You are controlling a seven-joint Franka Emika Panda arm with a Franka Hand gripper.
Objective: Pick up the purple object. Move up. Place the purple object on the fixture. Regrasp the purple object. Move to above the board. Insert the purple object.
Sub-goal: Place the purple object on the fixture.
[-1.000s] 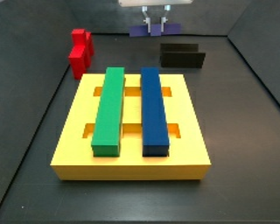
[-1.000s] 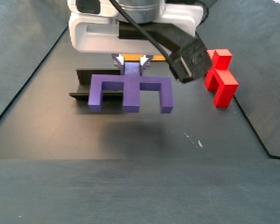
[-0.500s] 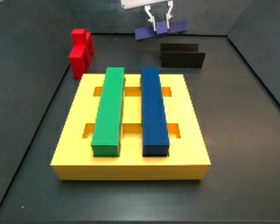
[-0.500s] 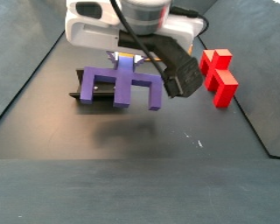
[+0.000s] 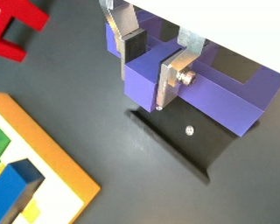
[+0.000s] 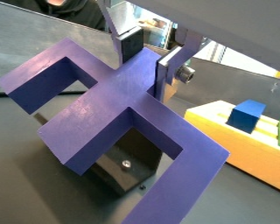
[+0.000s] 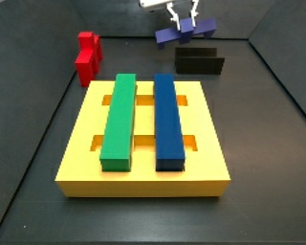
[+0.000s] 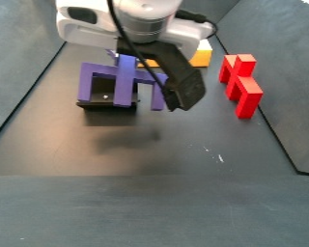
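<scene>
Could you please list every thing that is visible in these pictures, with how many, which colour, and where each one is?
purple object: one, purple-lavender, held in the air between the gripper's fingers, over the fixture.
fixture: one, black, on the floor at the far end beyond the board in a side view.
board: one, yellow, on the floor, with cut-out slots.
green bar: one, green, lying lengthwise on the board.
blue bar: one, dark blue, lying on the board beside the green bar.
red blocky piece: one, red, on the floor near the board's far corner.
gripper: one, silver fingers with dark pads, shut on the purple object's centre knob, above the fixture.
</scene>
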